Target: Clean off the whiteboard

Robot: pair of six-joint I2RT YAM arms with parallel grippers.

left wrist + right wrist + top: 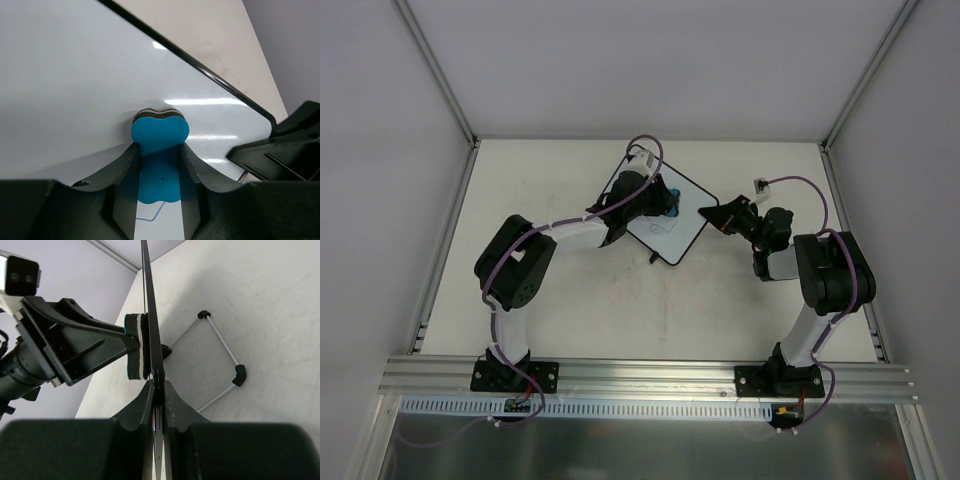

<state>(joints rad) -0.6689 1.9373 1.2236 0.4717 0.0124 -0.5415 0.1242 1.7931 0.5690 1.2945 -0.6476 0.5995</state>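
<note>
The left gripper's fingers (192, 165) are closed on a blue-and-black eraser (160, 131), one on each side, at the lower centre of the left wrist view. The eraser's dark face is pressed flat against the whiteboard (75, 75), which fills the upper left of that view. A thin blue line (152, 215) shows on the board near the bottom edge, between the fingers.

In the right wrist view, the right gripper (158, 387) is clamped on the board's thin edge at the lower centre. The board is seen edge-on there, running straight up the frame. The eraser touches its left face just above the fingers. To the right, a wire stand (222, 341) with black feet lies on the table (270, 300).

From above, the whiteboard sits turned like a diamond at the upper centre of the table. The left gripper (665, 200) is over it, and the right gripper (717, 213) holds its right corner.
</note>
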